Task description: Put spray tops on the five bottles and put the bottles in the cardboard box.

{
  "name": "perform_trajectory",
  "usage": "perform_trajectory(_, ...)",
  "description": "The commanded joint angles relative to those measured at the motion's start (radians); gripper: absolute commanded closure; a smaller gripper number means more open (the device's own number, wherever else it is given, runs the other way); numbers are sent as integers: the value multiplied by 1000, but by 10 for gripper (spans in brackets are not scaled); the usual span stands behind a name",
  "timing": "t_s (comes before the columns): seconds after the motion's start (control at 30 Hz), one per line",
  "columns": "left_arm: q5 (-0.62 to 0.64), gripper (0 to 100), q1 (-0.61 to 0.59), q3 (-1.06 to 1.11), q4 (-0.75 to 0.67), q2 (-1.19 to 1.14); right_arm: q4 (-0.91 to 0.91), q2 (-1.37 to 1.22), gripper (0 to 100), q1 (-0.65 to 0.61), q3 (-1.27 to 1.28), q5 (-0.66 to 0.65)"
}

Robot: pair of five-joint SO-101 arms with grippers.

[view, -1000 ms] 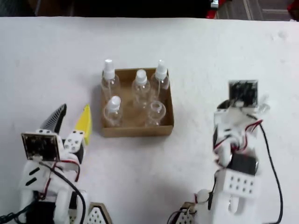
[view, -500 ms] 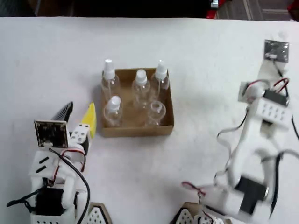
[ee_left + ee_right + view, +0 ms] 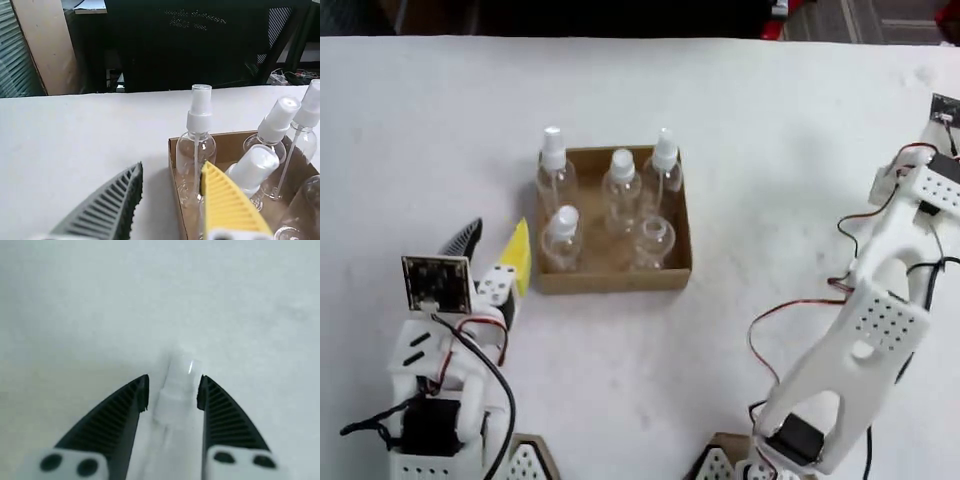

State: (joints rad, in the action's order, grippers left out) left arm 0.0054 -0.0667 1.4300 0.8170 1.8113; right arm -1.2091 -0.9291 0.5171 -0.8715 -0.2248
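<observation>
Five bottles (image 3: 622,190) are stood in the cardboard box (image 3: 610,280); four are capped, and one open bottle (image 3: 653,240) is seen at the front. A spray top (image 3: 177,385) is laid on the table (image 3: 770,120) between the spread fingers of the right gripper (image 3: 171,390). The left gripper (image 3: 492,250) is held apart just beside the box

Right hand (image 3: 173,388) spread, dark fingers (image 3: 117,417) either side of white spray top (image 3: 178,377) lying on pale bench (image 3: 150,295), contact unclear
</observation>
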Motion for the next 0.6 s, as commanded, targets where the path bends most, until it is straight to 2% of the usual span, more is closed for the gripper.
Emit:
perform_trajectory(0.0,8,823,15,-6,-31,8,-88,-107,857,7,-272,8)
perform_trajectory(0.23,8,823,15,-6,-31,8,-174,-328,868,4,-582,8)
perform_trajectory(0.37,8,823,16,-6,-31,8,-217,-392,991,4,-732,8)
perform_trajectory(0.43,8,823,16,-6,-31,8,-251,-406,966,4,-792,8)
perform_trajectory(0.57,8,823,16,-6,-29,8,-277,-369,984,2,-790,0)
